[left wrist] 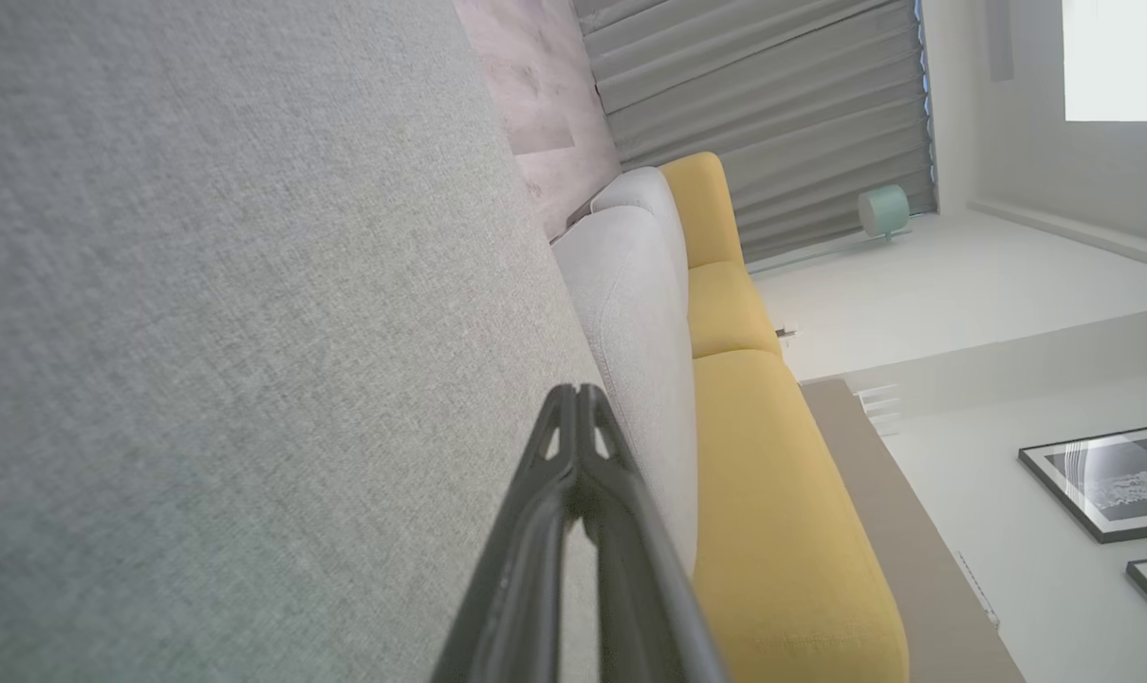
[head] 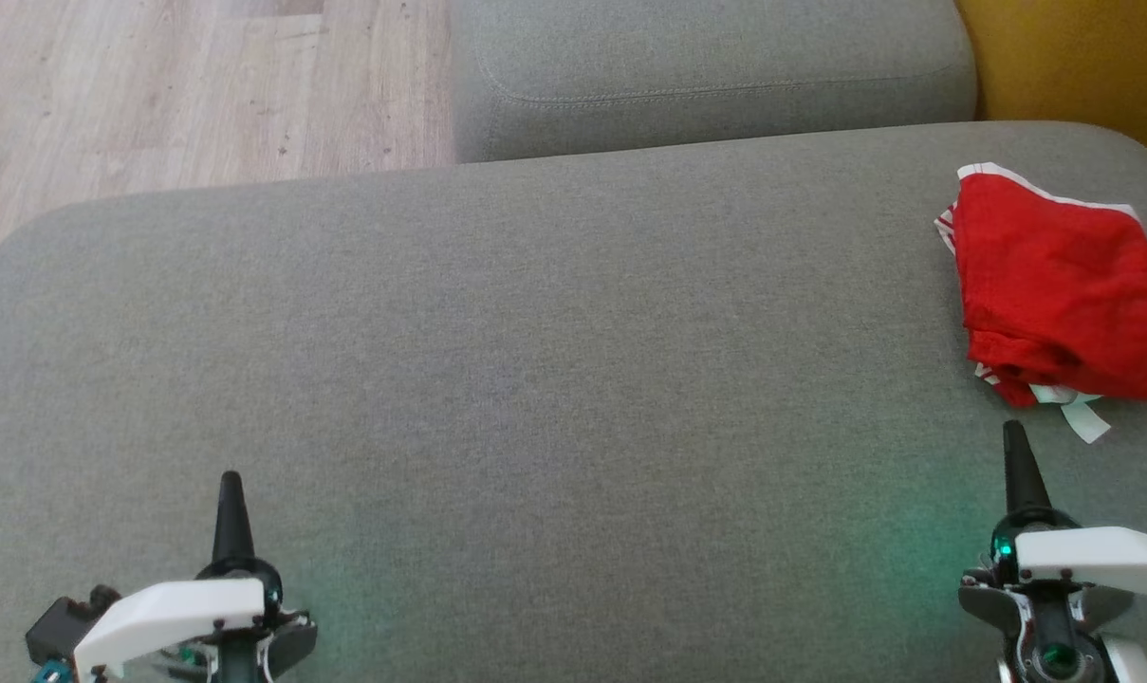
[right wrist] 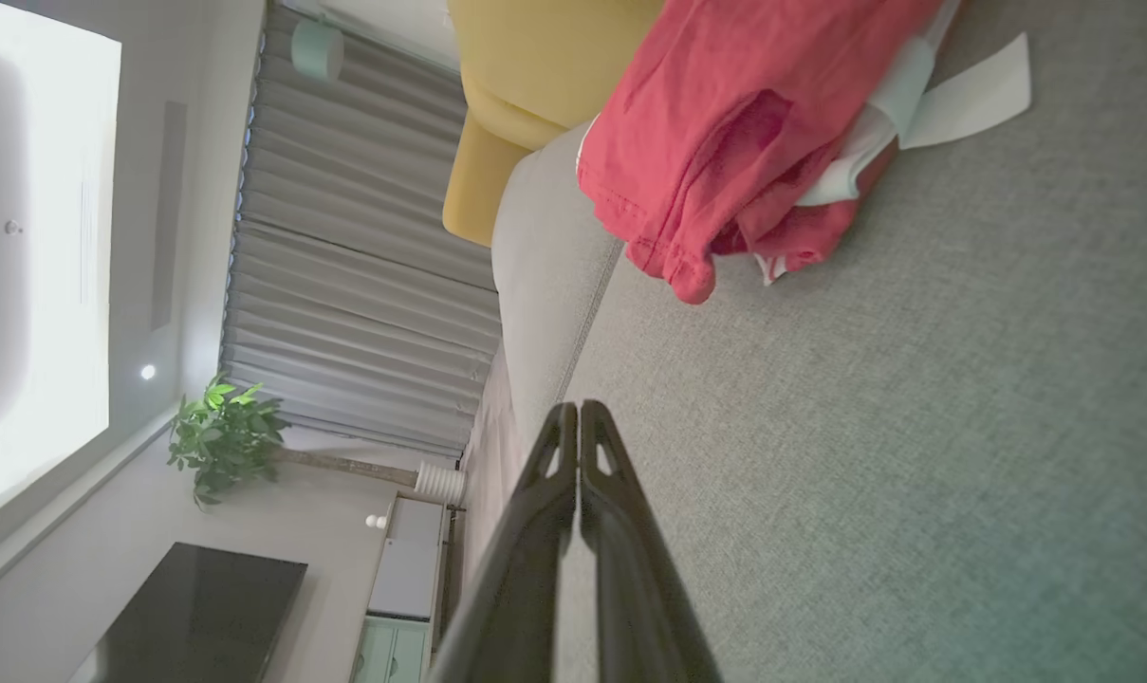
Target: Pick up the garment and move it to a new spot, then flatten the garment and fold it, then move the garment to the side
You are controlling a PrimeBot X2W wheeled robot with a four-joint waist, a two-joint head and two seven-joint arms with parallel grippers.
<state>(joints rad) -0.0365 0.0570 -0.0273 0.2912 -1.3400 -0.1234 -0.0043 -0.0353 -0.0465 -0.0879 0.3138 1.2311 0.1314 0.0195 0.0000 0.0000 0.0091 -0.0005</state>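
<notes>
The red cotton garment with white trim (head: 1057, 285) is seen roughly folded at the right edge of the grey fabric sofa cushion (head: 535, 360), untouched by the left gripper (head: 231, 484) and the right gripper (head: 1013, 436), whose fingers are pressed together on nothing, so the task is judged all but done.

Just beyond the right gripper (head: 1013, 438), the garment (head: 1057, 285) is soft, matt red cloth with white trim. Under that claw, the sofa cushion (head: 535, 332) is coarse grey weave.
</notes>
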